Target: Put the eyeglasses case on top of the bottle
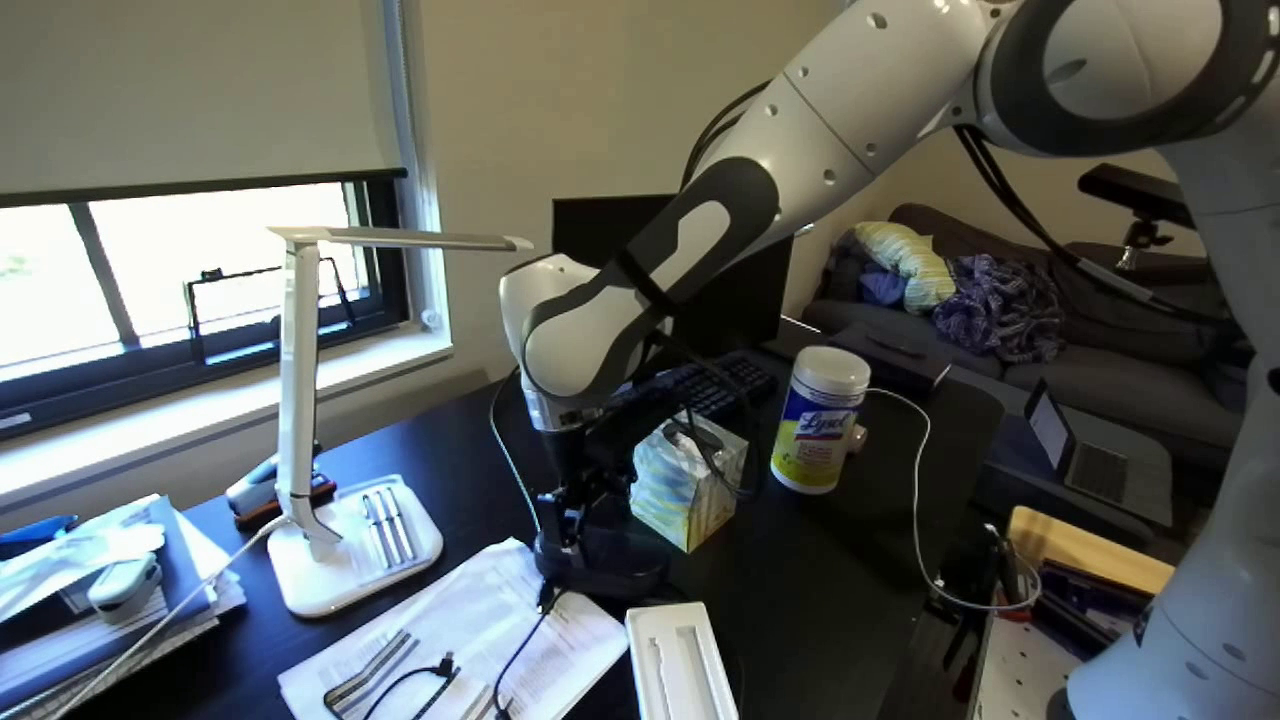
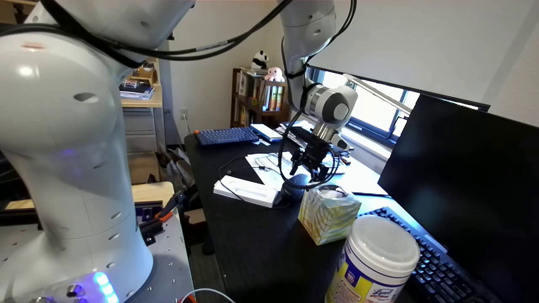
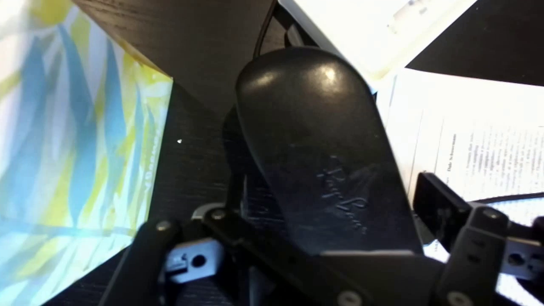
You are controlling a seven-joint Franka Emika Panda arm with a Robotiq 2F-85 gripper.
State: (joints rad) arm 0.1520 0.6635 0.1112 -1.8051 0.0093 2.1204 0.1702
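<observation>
Two black fingers [image 3: 440,207] stand spread apart low in the wrist view, one on each side of a black eyeglasses case [image 3: 308,131]. On the left of that frame a dark gap shows between finger and case. On the right the finger is very close, and I cannot tell if it touches. Those fingers are on the gripper [image 3: 329,195], which hangs down at the end of the white robot arm [image 1: 870,95].

The case lies on the dark desk [image 1: 800,600], with curly letters pressed into its lid. Just beside it is a tissue box [image 1: 685,490] with yellow and blue leaves on it, and that box fills the left edge of the wrist view. Printed papers [image 1: 460,615] and a long white box [image 1: 683,660] are close to the case too.

The Lysol bottle [image 1: 820,420] is short and fat, with a white cap and some yellow low down on it. It stands upright on the desk in both exterior views. The tissue box is between the bottle and the case, and those two are well apart.

A white desk lamp [image 1: 298,380] stands on the left side of an exterior view, by a bright window [image 1: 160,260]. In an exterior view a black monitor [image 2: 459,189] takes up the right side, with a keyboard [image 2: 442,273] in front of it. A toy panda [image 2: 260,60] sits far back, at the top middle of that frame.
</observation>
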